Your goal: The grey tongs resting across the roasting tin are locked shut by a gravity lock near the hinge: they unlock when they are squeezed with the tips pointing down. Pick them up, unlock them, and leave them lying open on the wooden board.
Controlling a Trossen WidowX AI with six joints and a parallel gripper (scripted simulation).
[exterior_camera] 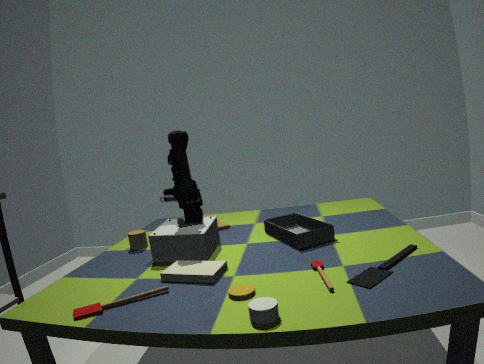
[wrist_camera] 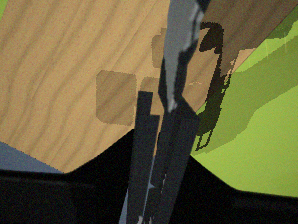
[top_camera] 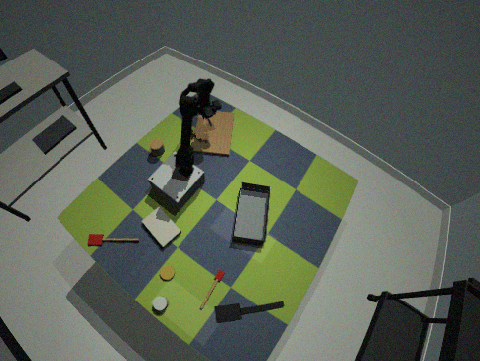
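Note:
My gripper (top_camera: 212, 110) (wrist_camera: 147, 136) is shut on the grey tongs (wrist_camera: 180, 45) and holds them over the wooden board (top_camera: 223, 136) (exterior_camera: 222, 225) (wrist_camera: 50, 75). In the wrist view the tongs run from between the fingers to the top edge, narrow, with their arms close together. In the top view they are small and dark under the gripper, and their shadow falls on the board. Whether the lock is released cannot be made out. The roasting tin (top_camera: 268, 213) (exterior_camera: 280, 236) stands apart, with nothing across it.
A wood-topped cylinder (top_camera: 157, 145) (exterior_camera: 137, 240) stands left of the arm. A cream block (top_camera: 161, 228) (exterior_camera: 192, 272) lies by the robot base. Two red-headed tools, a black spatula (top_camera: 229, 313) (exterior_camera: 371, 277), a yellow disc (top_camera: 167, 273) and a white-topped cylinder (top_camera: 160, 304) lie farther off.

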